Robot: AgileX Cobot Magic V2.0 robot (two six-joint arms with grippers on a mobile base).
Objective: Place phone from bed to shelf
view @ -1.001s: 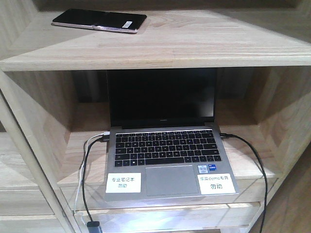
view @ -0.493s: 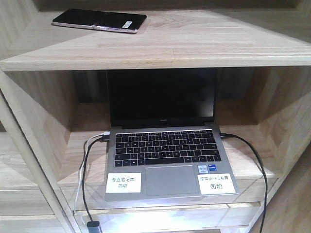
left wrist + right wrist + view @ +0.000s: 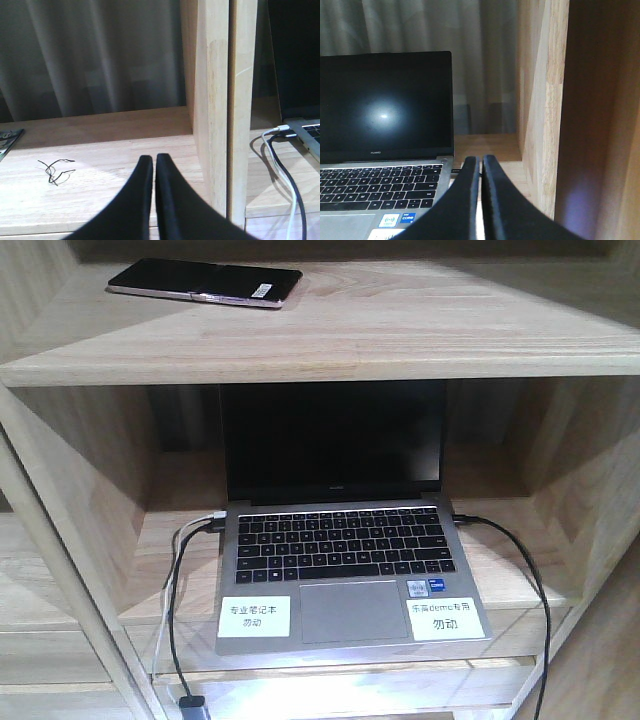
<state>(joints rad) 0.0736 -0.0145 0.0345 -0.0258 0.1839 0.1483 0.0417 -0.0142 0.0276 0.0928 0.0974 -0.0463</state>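
The phone [image 3: 204,283], a thin black slab with a white sticker, lies flat on the upper board of the pale wooden shelf [image 3: 400,335], at its left. No gripper touches it. My left gripper [image 3: 154,159] is shut and empty, low over a lower shelf board [image 3: 100,170] left of an upright panel. In the right wrist view my right gripper [image 3: 480,160] is shut and empty, just right of the laptop. The bed is out of view.
An open grey laptop [image 3: 345,560] sits in the compartment below the phone, with black and white cables [image 3: 175,600] at its left and a black cable [image 3: 525,590] at its right. Upright shelf panels [image 3: 220,100] [image 3: 542,100] stand close to both grippers. A thin wire scrap [image 3: 56,170] lies on the left board.
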